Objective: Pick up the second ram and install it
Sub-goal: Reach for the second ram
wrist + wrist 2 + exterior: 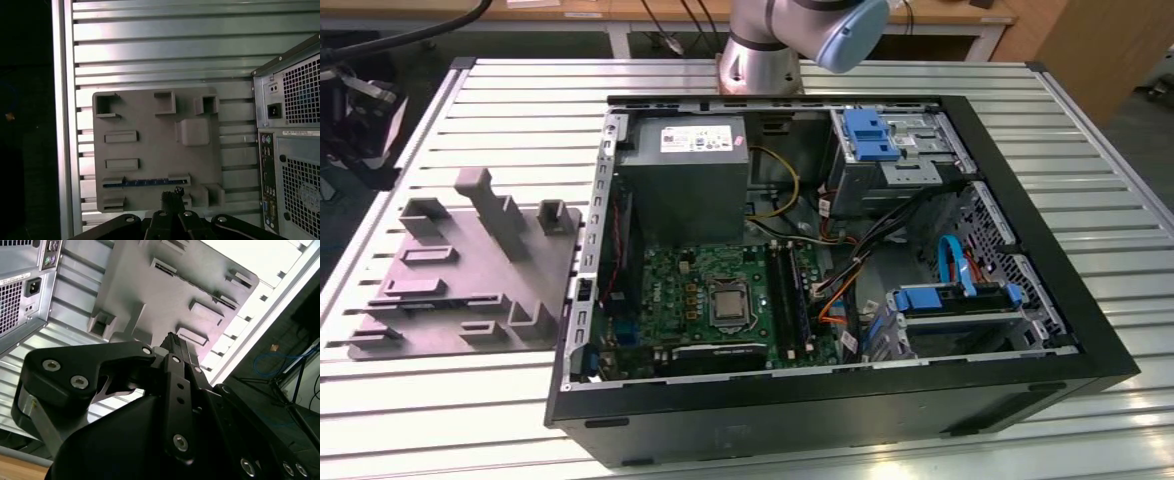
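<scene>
Gripper (172, 194), first wrist view: fingers pressed together w/ nothing between them, i.e. clenched on air. Tip sits just beside the long slot of the grey fixture (150, 115), where the second ram (145, 182) stands on edge, seen as a thin blue-dark strip. Tip and stick look apart; height over the stick can't be judged from this angle. Rear panel of the case (292, 150) is near the fixture's side.

Risk (judgement): w/ fingers together, any descent onto the stick would land on its top edge instead of straddling it, so the stick gets jammed or bent in the slot. Tip also looks offset from the stick's middle; an off-centre grab would let it tilt.

Second wrist view: gripper (174, 340) same state, closed and empty, fixture (165, 295) beyond it. Raised blocks (207, 310) stand close to the tip. Judgement: the linkage could clip one if the approach drifts sideways.

Exterior view: fixture (467, 270) lies on the slatted table (1067, 110), just beside the open case (787, 420), at the exterior view's left. Inside, the mobo (674, 275) sits deep, w/ ram slots (790, 290) between cables (854, 270) and PSU (680, 170). Judgement: tight well. A tilted stick would miss the slot guides, and cables could snag the fingers.
</scene>
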Controlling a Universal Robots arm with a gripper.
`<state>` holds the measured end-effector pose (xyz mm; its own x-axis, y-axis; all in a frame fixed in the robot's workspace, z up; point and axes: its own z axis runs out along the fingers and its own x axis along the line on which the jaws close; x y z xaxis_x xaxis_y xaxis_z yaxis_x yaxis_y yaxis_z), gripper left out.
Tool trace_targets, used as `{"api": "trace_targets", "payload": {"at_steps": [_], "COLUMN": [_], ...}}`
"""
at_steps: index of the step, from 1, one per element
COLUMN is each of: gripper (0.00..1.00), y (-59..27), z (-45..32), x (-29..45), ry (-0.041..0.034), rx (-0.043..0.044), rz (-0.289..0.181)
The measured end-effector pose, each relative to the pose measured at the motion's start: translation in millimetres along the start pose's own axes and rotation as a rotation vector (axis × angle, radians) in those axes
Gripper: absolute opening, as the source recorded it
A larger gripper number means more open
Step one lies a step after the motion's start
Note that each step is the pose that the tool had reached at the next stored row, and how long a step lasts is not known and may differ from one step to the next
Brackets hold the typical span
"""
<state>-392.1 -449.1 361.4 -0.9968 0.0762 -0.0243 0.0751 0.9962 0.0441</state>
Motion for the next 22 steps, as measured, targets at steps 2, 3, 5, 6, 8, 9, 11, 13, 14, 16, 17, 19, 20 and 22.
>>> {"api": "trace_targets", "payload": {"at_steps": [2, 3, 5, 6, 8, 9, 11, 13, 14, 16, 17, 19, 20, 22], "gripper": [0.10, 0.10, 0.10, 0.10, 0.10, 0.10, 0.10, 0.10, 0.10, 0.10, 0.10, 0.10, 0.10, 0.10], "y": [-2.7, -3.9, -6.0, -7.0, -8.5, -9.1, -10.3, -11.7, -12.3, -13.5, -14.1, -15.4, -16.0, -17.2], "z": [1.8, 3.0, 5.2, 6.2, 8.2, 9.2, 10.8, 12.5, 13.4, 15.7, 16.8, 19.0, 20.1, 22.3], "x": [0.0, 0.0, 0.1, 0.1, 0.4, 0.7, 1.3, 1.8, 2.1, 2.9, 3.3, 4.0, 4.3, 5.0], "ry": [0.0001, 0.0001, 0.0000, 0.0000, 0.0000, 0.0002, 0.0003, 0.0002, 0.0002, 0.0001, 0.0002, 0.0003, 0.0004, 0.0005], "rx": [0.0001, 0.0000, -0.0001, -0.0001, -0.0001, 0.0000, 0.0001, 0.0000, 0.0000, -0.0001, 0.0000, 0.0000, 0.0001, 0.0001], "rz": [0.000, 0.000, 0.000, 0.000, 0.000, 0.000, 0.000, 0.000, 0.000, 0.000, 0.000, 0.000, 0.000, 0.000]}}
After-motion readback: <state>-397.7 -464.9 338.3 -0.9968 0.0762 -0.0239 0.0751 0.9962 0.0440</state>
